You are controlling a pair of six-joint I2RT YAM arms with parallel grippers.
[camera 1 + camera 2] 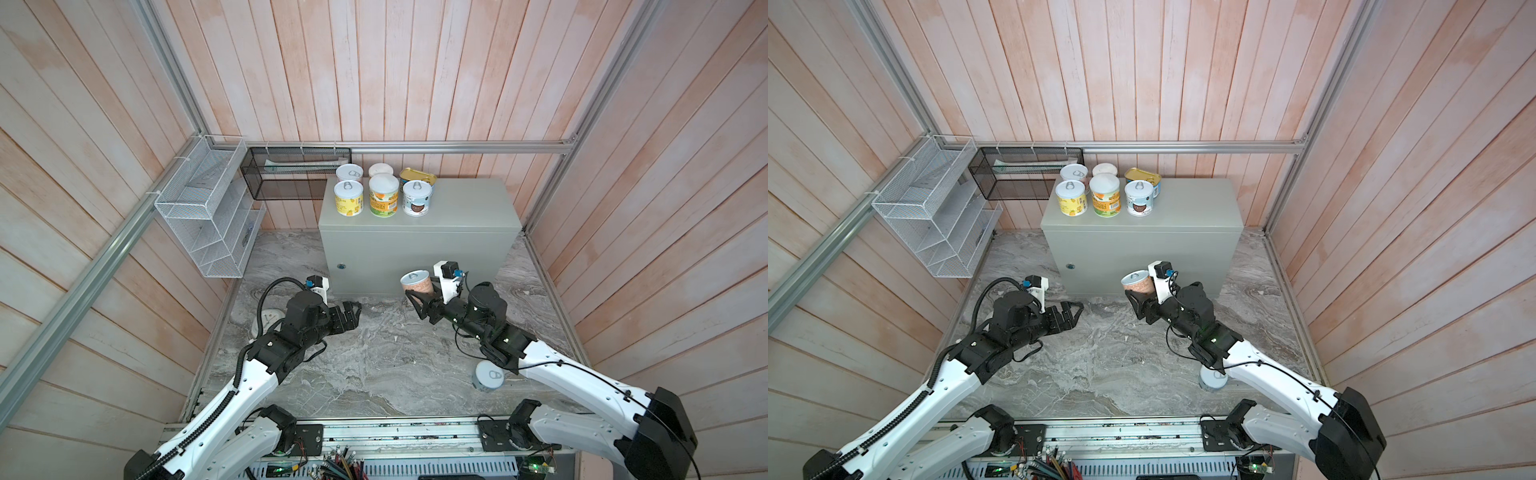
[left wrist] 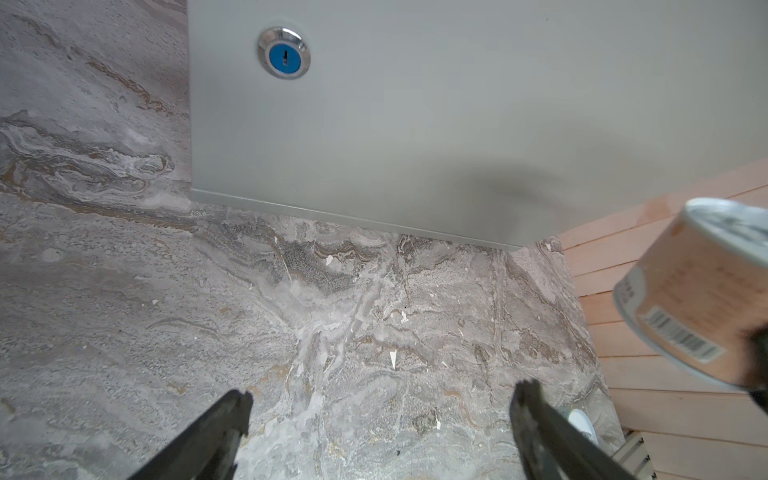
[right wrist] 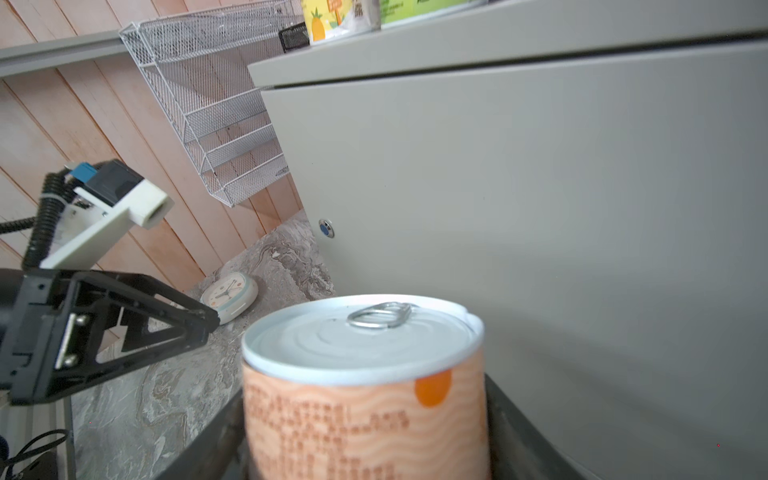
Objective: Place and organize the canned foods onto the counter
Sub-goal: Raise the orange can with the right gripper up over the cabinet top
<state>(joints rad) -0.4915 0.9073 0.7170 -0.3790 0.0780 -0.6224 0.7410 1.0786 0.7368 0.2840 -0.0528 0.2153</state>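
Cans are seen in three places. Six of the canned foods are grouped in two rows at the back left corner of the counter (image 1: 457, 208): a yellow can (image 1: 348, 198), an orange-and-green can (image 1: 383, 195) and a blue-and-white can (image 1: 417, 198) in front, with two white-lidded cans (image 1: 349, 171) (image 1: 380, 169) and the gold tin (image 1: 417, 177) behind. A peach-labelled can (image 1: 417, 283) is clamped low on its body by the right gripper (image 1: 419, 298). It is tilted, held off the marble surface (image 1: 374, 357), and kept before the counter's front panel, below the top. Another can (image 1: 488, 375) is stood on the marble, partly hidden under the right arm. The left gripper (image 2: 382, 395) is spread wide and empty above the marble, near the counter's lock (image 2: 284, 52). A pale-blue clock (image 3: 229, 297) is laid on the marble by the left arm.
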